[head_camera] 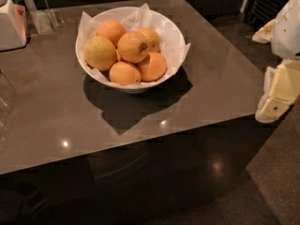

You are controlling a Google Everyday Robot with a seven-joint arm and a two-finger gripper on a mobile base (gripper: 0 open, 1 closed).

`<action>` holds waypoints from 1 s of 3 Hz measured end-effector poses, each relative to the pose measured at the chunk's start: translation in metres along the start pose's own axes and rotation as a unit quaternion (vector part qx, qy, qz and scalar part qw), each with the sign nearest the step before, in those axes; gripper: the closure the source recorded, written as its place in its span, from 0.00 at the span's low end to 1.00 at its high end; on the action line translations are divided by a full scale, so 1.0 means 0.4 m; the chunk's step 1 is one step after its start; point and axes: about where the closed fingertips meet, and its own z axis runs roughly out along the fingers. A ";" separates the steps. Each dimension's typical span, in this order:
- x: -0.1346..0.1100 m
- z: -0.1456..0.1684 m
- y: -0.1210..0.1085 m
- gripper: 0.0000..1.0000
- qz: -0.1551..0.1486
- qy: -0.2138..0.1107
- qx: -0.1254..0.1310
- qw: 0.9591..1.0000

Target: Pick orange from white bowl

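The white bowl [174, 35], lined with crinkled white paper, stands on the brown table towards the back middle. It holds several fruits. The orange [132, 47] lies on top in the middle, deep orange with a dark stem dimple on its right side. A paler yellowish fruit [100, 53] lies to its left, and plainer oranges lie behind and in front of it. My gripper [276, 96], a cream and white part, is at the right edge of the view. It is beyond the table's right edge, far from the bowl and holding nothing that I can see.
A white appliance [11, 26] and a clear stand [45, 17] stand at the table's back left. A glass object [4, 100] shows at the left edge. The table's front edge [140, 142] drops to a dark floor.
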 end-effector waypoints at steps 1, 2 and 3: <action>0.000 0.000 0.000 0.00 0.000 0.000 0.000 1.000; -0.052 0.007 -0.010 0.00 -0.018 -0.027 0.000 0.999; -0.179 0.028 -0.030 0.00 -0.067 -0.079 -0.023 0.994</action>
